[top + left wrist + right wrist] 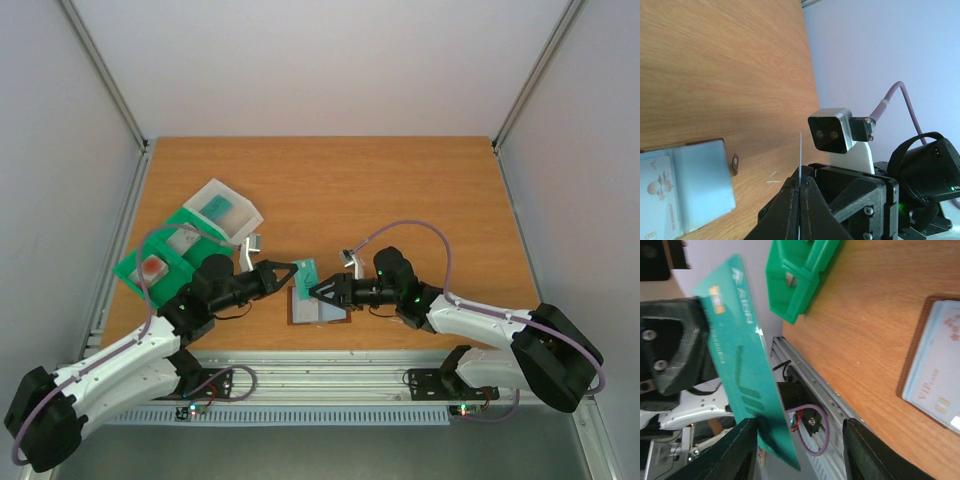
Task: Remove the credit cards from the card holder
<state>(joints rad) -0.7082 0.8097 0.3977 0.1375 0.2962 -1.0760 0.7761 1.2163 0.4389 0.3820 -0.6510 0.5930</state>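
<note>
The brown card holder [318, 310] lies open on the table between my arms, grey-blue faces up. A pale card [657, 195] sits in its pocket, also seen in the right wrist view [940, 365]. My left gripper [293, 270] is shut on the pale teal credit card [308, 270] and holds it upright above the holder's far edge. In the left wrist view the card [800, 150] shows edge-on between the shut fingers. My right gripper [318, 292] is open over the holder. The teal card [737, 350] hangs just inside its left finger [745, 450]. The red card [152, 268] lies in the green tray.
The green compartmented tray [190, 222] stands at the left, with a clear plastic box [228, 208] behind it. The metal rail [330, 370] runs along the table's near edge. Grey walls close in both sides.
</note>
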